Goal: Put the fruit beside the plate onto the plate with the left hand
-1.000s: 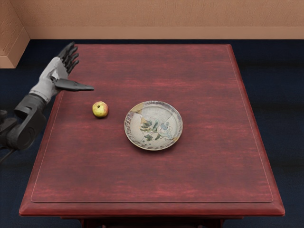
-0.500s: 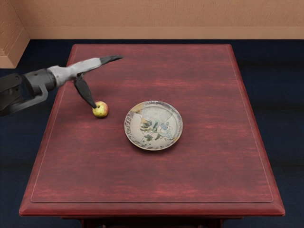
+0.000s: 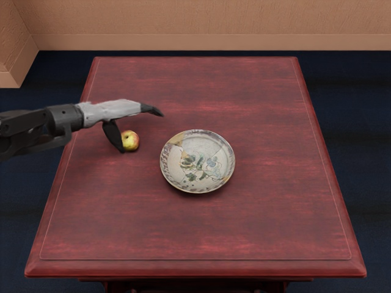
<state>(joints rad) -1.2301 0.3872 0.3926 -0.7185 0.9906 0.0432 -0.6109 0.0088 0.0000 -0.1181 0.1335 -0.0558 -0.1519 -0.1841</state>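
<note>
Head view. The apple [image 3: 130, 140] lies on the table [image 3: 256, 110] just left of the plate [image 3: 230, 162], apart from its rim and not yet on it. The left hand [image 3: 116, 113] reaches in from the left, with the thumb [image 3: 113, 137] dropped to the fruit's left side, seemingly touching it, and the fingers [image 3: 149, 110] held straight and together above its far side, pinching nothing. The apple is judged light, firm, smooth and apt to roll, so it is best taken across its widest girth, thumb opposing fingers, with modest pressure
</note>
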